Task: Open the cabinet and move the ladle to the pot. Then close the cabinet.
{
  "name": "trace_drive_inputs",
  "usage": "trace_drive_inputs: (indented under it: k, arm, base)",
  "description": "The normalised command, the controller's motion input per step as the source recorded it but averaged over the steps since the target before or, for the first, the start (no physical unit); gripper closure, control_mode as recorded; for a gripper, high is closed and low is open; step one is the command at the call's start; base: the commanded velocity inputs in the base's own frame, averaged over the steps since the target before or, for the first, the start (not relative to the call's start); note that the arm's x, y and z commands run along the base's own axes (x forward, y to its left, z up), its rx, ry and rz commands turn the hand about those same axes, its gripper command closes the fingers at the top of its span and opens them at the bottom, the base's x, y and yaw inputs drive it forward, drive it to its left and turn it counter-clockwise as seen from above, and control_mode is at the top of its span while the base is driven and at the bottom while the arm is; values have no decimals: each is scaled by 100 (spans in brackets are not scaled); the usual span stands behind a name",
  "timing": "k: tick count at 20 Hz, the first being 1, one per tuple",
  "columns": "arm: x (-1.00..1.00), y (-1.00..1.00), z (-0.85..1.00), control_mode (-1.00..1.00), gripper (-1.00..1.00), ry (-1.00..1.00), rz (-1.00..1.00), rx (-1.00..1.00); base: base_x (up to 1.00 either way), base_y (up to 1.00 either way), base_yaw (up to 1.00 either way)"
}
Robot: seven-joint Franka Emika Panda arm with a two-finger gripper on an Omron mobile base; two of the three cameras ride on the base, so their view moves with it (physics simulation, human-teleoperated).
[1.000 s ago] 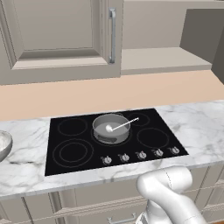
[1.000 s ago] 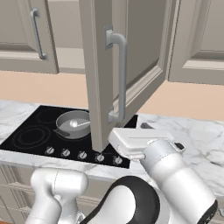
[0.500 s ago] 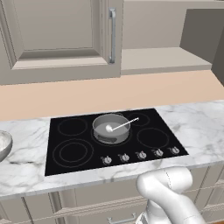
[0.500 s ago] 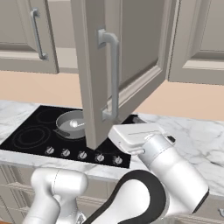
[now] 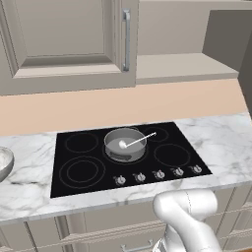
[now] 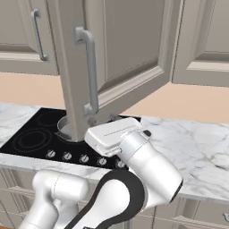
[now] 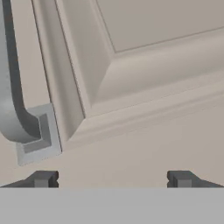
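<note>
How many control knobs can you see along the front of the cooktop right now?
5. In the left base view they sit in a row on the cooktop's front strip: knobs at and. None looks hidden there.

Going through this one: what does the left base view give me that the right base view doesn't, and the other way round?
Left base view: the ladle lying in the pot, the bare shelf inside the cabinet, and a bowl at the counter's left edge.
Right base view: the face of the open door with its bar handle, and the arm reaching up to the door's lower edge.
Both: the black cooktop, the marble counter, the closed left door.
</note>
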Motion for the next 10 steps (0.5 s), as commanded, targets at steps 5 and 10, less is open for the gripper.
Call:
trace_drive_inputs:
  k: [5,10]
  arm:
    - [12,82,14,-100,-100,-13,0,0]
    - [30,64,12,-100,-100,-7,0,0]
  base:
    - [0,0,0]
    - [0,0,0]
